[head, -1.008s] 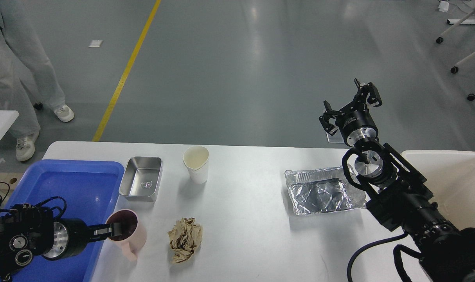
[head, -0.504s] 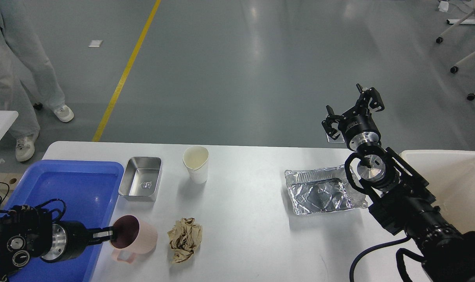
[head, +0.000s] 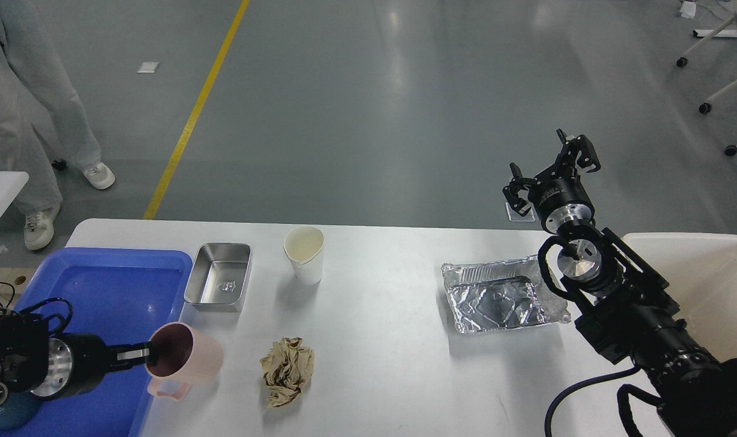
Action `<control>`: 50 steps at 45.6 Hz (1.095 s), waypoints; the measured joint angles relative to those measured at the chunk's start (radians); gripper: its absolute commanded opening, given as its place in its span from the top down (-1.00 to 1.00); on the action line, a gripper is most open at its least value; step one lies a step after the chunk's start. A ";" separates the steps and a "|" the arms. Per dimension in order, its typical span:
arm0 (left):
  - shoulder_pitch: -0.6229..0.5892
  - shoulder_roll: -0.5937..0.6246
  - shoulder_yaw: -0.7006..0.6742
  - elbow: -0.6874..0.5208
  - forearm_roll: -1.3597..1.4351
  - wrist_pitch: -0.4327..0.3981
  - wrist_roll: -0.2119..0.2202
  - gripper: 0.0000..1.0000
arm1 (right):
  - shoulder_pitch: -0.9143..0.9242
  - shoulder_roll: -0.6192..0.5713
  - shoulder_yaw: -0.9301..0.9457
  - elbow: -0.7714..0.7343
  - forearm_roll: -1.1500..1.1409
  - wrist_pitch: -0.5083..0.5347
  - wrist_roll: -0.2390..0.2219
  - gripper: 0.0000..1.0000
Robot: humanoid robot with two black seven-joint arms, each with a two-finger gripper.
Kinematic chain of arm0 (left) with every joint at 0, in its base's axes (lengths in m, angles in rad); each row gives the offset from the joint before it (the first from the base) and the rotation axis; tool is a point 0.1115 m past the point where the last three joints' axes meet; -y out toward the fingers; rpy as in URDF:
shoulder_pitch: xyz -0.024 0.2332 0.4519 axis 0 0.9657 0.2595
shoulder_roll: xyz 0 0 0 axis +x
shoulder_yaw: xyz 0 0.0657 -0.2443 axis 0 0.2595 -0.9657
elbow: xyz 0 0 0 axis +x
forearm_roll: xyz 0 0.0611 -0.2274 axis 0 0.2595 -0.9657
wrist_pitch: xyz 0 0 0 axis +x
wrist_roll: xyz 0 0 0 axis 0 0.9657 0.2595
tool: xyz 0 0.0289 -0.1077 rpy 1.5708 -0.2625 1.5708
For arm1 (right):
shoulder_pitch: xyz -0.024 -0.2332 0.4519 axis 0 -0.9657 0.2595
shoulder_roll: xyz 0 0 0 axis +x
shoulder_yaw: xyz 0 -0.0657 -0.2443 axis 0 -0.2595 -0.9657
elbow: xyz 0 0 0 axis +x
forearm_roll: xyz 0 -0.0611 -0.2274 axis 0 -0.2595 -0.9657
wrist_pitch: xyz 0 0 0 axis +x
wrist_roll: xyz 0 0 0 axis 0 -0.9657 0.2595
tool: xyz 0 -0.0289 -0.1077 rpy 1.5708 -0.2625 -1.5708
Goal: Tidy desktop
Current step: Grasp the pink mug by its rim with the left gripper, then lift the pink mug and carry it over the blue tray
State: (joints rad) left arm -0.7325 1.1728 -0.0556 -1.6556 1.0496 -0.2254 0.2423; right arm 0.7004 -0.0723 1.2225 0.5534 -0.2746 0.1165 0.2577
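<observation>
The surface (head: pixel 393 364) is smooth, matt white. At its left the tray (head: pixel 101 285) is glossy blue plastic, and just beside it sits a shiny steel pan (head: pixel 218 276). The near mug (head: pixel 189 359) looks matt pink and smooth. The wad (head: pixel 287 370) is rough crumpled brown paper, the right-hand container (head: pixel 496 297) wrinkled shiny foil, the far cup (head: pixel 305 254) matt white paper.

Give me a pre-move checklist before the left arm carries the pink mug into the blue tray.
1. Grip: left gripper shut on the rim of the pink mug: ok.
2. Mug contents: inside looks dark; cannot tell.
3. Blue tray has bare floor beside the mug: ok.
4. Steel pan stands apart from the mug: ok.
5. Right gripper open, raised beyond the desktop: ok.
6. Crumpled paper lies off the path to the tray: ok.
</observation>
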 measured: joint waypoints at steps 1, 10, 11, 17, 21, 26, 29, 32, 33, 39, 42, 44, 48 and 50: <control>-0.004 0.015 -0.003 -0.006 0.000 -0.007 -0.004 1.00 | 0.000 0.001 0.000 0.000 0.000 0.000 0.000 -1.00; -0.023 0.133 -0.034 -0.052 -0.007 -0.078 -0.018 0.99 | 0.005 0.004 0.000 0.001 0.000 0.000 0.000 -1.00; -0.023 0.144 -0.038 -0.057 -0.008 -0.083 -0.018 0.99 | 0.005 0.005 0.000 0.001 0.000 0.000 0.000 -1.00; -0.024 0.210 -0.059 -0.074 -0.010 -0.119 -0.018 1.00 | 0.002 0.005 0.000 0.002 0.000 0.000 0.000 -1.00; -0.024 0.252 -0.076 -0.082 -0.010 -0.145 -0.020 0.99 | 0.001 0.005 0.000 0.002 0.000 0.000 0.000 -1.00; -0.024 0.312 -0.118 -0.094 -0.012 -0.182 -0.029 0.99 | 0.001 0.004 0.000 0.002 0.000 0.001 0.000 -1.00; -0.024 0.360 -0.161 -0.101 -0.020 -0.224 -0.042 0.99 | 0.001 0.004 0.000 0.002 0.000 0.002 0.000 -1.00; -0.025 0.390 -0.188 -0.103 -0.036 -0.252 -0.051 0.99 | 0.001 0.004 0.000 0.002 0.000 0.002 0.000 -1.00; -0.025 0.404 -0.202 -0.104 -0.046 -0.266 -0.055 0.99 | 0.001 0.004 0.000 0.002 0.000 0.002 0.000 -1.00; -0.043 0.479 -0.287 -0.104 -0.110 -0.362 -0.089 0.99 | 0.002 0.004 0.000 0.002 0.000 0.002 0.000 -1.00; -0.072 0.508 -0.325 -0.104 -0.150 -0.419 -0.100 0.99 | 0.003 0.004 0.000 0.002 0.000 0.002 0.000 -1.00; -0.097 0.523 -0.342 -0.104 -0.178 -0.456 -0.105 0.99 | 0.004 0.005 0.000 0.002 0.000 0.002 0.000 -1.00; -0.154 0.553 -0.355 -0.104 -0.215 -0.521 -0.117 0.99 | 0.005 0.006 0.000 0.002 0.000 0.002 0.000 -1.00; -0.185 0.574 -0.357 -0.104 -0.230 -0.551 -0.129 0.99 | 0.005 0.006 0.000 0.002 0.000 0.002 0.000 -1.00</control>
State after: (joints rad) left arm -0.9179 1.7464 -0.4123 -1.7598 0.8198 -0.7765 0.1129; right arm 0.7052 -0.0665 1.2226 0.5554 -0.2746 0.1181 0.2577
